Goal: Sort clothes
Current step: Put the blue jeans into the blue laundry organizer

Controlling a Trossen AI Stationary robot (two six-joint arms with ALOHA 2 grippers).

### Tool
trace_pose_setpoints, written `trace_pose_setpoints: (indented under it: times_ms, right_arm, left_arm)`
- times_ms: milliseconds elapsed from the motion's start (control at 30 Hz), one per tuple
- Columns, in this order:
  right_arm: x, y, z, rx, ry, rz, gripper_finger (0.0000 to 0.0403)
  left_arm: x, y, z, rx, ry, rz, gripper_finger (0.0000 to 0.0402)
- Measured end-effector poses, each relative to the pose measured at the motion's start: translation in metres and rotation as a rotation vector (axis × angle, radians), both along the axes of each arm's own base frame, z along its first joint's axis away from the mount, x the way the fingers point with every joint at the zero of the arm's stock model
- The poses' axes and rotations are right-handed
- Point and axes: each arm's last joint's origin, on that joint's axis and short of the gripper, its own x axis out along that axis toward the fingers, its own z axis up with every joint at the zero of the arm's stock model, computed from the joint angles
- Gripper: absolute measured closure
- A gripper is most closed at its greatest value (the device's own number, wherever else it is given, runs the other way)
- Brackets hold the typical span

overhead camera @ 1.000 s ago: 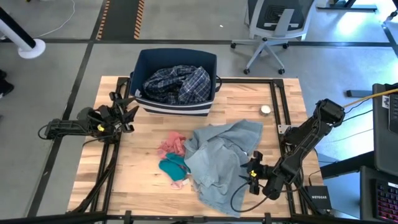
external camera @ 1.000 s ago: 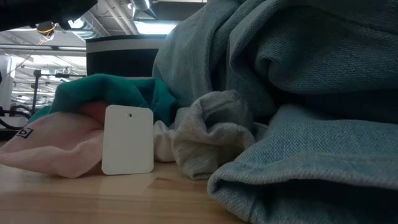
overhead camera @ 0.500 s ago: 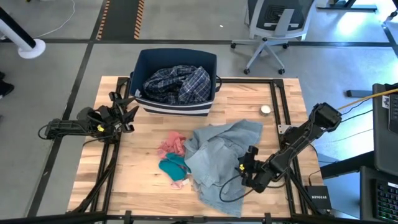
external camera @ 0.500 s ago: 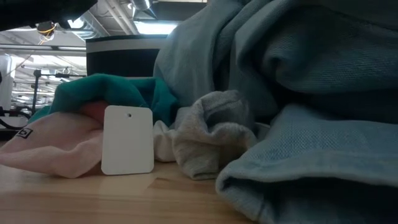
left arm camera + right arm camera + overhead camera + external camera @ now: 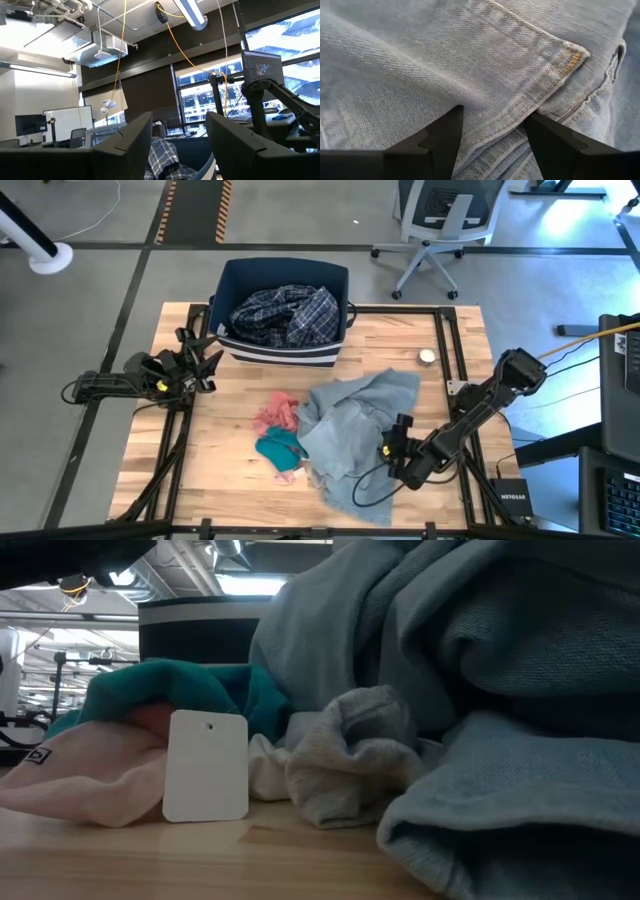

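1. Two claws are showing in the high view: the right claw (image 5: pixel 390 452) is pressing low against the pale blue-grey denim piece (image 5: pixel 350 430), at the edge of it nearer the right arm's base, while the left claw (image 5: pixel 205 358) is waiting at the worktop's (image 5: pixel 450 340) left edge, beside the navy fabric bin (image 5: pixel 280 352).
2. The denim is lying directly ahead of the right claw, and its fingers (image 5: pixel 445 137) are standing apart with a hemmed fold of denim (image 5: pixel 520 90) bulging between them; they are not yet clamping it.
3. The denim's long axis is running from near the bin down toward the worktop's front edge, and the right arm is much the nearer of the two.
4. The left claw's fingers (image 5: pixel 125 150) are likewise standing apart and holding nothing.
5. The navy-white plaid shirt (image 5: pixel 285 315) is already lying in the bin; the pink piece (image 5: pixel 275 412) and the teal piece (image 5: pixel 278 446) are lying on the worktop, touching the denim's left side.
6. The low view alone is showing a white tag (image 5: pixel 206 766) in front of the pink (image 5: pixel 80 775) and teal (image 5: pixel 180 685) cloth, and a grey-white piece (image 5: pixel 350 755) tucked against the denim (image 5: pixel 500 690); the right claw is not appearing there.
7. The right wrist view alone is showing the stitched seam at the fold.
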Motion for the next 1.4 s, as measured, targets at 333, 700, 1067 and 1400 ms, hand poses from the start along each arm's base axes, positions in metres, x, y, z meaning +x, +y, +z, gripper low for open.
trace_pose_setpoints:
  times_ms: [333,700,1067,1400]
  right_arm:
    - [0.004,0.006,0.002,0.032,0.049,0.07,0.0265]
    - [0.03,0.032,0.057,-0.002,-0.091,0.244,0.0268]
    - [0.057,0.044,0.107,-0.122,-0.25,0.326,0.0165]
    - [0.076,0.063,0.105,-0.184,-0.361,0.522,0.0137]
  left_arm:
    - [0.0,0.0,0.0,0.0,0.001,0.0,0.0222]
    - [0.0,0.0,0.0,-0.003,0.0,-0.002,0.0222]
    - [0.0,0.0,0.0,0.0,0.003,0.0,0.0222]
    - [0.0,0.0,0.0,-0.009,0.001,-0.006,0.0222]
